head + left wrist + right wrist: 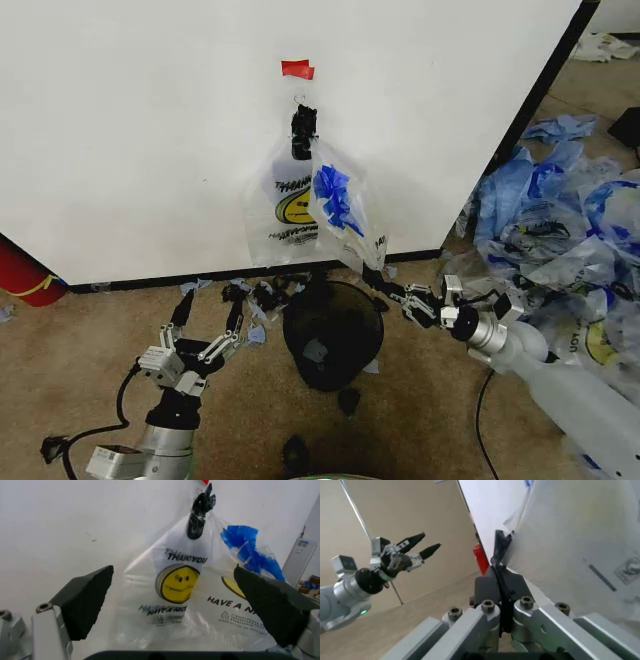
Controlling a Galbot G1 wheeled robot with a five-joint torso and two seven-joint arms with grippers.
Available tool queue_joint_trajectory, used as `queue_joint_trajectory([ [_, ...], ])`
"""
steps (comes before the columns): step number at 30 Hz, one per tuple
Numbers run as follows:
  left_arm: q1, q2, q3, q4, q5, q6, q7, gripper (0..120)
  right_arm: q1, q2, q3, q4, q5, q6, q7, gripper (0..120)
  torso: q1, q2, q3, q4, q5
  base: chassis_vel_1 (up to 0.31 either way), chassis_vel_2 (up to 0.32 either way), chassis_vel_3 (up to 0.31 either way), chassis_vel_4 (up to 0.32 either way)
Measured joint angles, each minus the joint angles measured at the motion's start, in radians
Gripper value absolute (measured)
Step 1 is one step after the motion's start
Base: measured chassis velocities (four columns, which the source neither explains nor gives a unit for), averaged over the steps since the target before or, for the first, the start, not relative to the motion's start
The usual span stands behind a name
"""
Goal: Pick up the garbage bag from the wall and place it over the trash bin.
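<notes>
The garbage bag (292,205), translucent with a yellow smiley face and blue handles, hangs from a black clip (303,130) on the white wall (140,130), below a piece of red tape (297,69). My right gripper (383,285) is shut on the bag's lower right corner and draws it out from the wall. In the right wrist view its fingers (500,570) are pressed together beside the plastic (580,543). The black mesh trash bin (333,335) stands on the carpet under the bag. My left gripper (210,305) is open, left of the bin, and faces the bag (175,585).
A red cylinder (25,275) stands at the wall's left end. A heap of bluish plastic bags (560,210) covers the floor on the right. Scraps of plastic (250,295) lie along the wall's black base strip. A black cable (60,440) trails beside my left arm.
</notes>
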Motion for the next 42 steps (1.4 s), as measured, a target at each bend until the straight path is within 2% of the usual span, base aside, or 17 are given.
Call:
queue_joint_trajectory([
  [26, -0.012, 0.009, 0.012, 0.002, -0.007, 0.003, -0.001, 93, -0.077, -0.01, 0.058, 0.011, -0.054, -0.035, -0.092, 0, 0.0, 0.0, 0.0, 0.0, 0.0, 0.0, 0.0, 0.0, 0.0],
  [36, 0.0, 0.0, 0.017, 0.003, 0.001, 0.004, 0.004, 93, -0.054, 0.009, 0.043, -0.005, -0.028, -0.022, -0.051, 0, 0.0, 0.0, 0.0, 0.0, 0.0, 0.0, 0.0, 0.0, 0.0],
  [42, 0.0, 0.003, 0.018, 0.007, 0.001, 0.001, 0.005, 93, -0.011, 0.046, 0.001, -0.004, 0.043, 0.001, 0.035, 0, 0.0, 0.0, 0.0, 0.0001, -0.0001, 0.0, 0.0, 0.0, 0.0],
])
